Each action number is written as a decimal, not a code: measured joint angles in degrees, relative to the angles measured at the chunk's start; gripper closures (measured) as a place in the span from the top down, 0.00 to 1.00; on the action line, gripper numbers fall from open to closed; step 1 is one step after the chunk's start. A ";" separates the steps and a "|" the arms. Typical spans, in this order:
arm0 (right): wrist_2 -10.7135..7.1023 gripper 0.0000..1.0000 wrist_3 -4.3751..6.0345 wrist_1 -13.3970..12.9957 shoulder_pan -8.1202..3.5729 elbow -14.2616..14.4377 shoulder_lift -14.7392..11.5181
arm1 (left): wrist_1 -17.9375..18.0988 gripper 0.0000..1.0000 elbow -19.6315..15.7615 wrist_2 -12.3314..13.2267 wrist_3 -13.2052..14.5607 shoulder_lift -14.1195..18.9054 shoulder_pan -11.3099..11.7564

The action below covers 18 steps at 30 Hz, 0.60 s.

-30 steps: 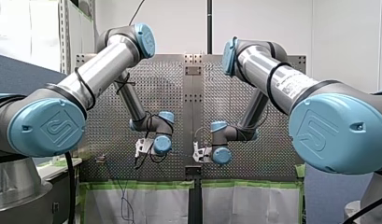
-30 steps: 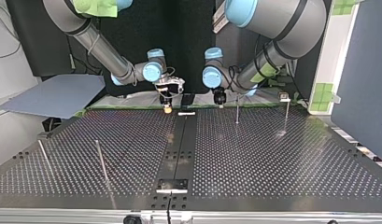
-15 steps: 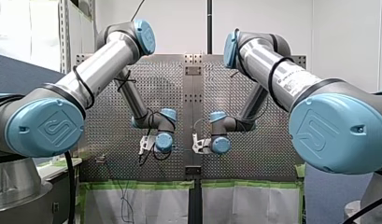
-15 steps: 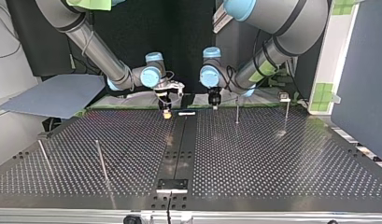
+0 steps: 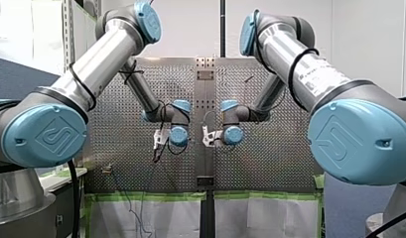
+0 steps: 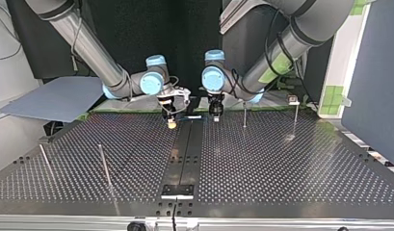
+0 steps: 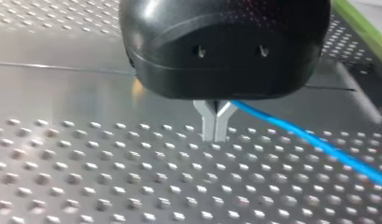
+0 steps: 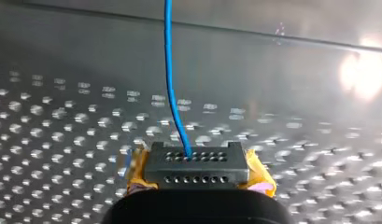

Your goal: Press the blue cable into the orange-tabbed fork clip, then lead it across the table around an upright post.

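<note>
My left gripper (image 7: pixel 215 133) has its metal fingers shut on the blue cable (image 7: pixel 319 144), which trails away to one side over the perforated plate. My right gripper (image 8: pixel 196 161), with yellow pads, is shut on the same cable (image 8: pixel 169 70), which runs straight ahead from its fingers. In the top view my right gripper (image 6: pixel 171 123) and my left gripper (image 6: pixel 215 114) hang close together over the table's middle seam near the far edge. A small clip (image 6: pixel 293 100) sits at the far right edge; its tabs are too small to make out.
Two thin upright posts (image 6: pixel 244 115) (image 6: pixel 295 118) stand at the top view's far right, and two more (image 6: pixel 104 166) (image 6: pixel 45 161) at its near left. A grey sheet (image 6: pixel 55 98) lies beyond the table's left corner. Slack cable (image 5: pixel 133 213) hangs off the table edge.
Both grippers have drawn closer together toward the middle seam and come a little away from the far edge. The cable stays held in both.
</note>
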 joint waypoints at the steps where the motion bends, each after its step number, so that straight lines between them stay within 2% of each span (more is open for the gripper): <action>1: 0.01 0.00 -0.15 0.47 0.08 0.01 -0.46 | -0.02 0.00 0.00 0.03 -0.05 0.45 -0.08; 9: 0.00 0.00 -0.72 4.00 0.53 0.07 -4.35 | -0.08 0.00 0.00 0.19 -0.41 4.30 -0.71; 18: 0.06 0.00 -0.55 5.01 0.58 0.07 -8.89 | 0.18 0.00 0.00 0.90 -1.61 6.18 -1.06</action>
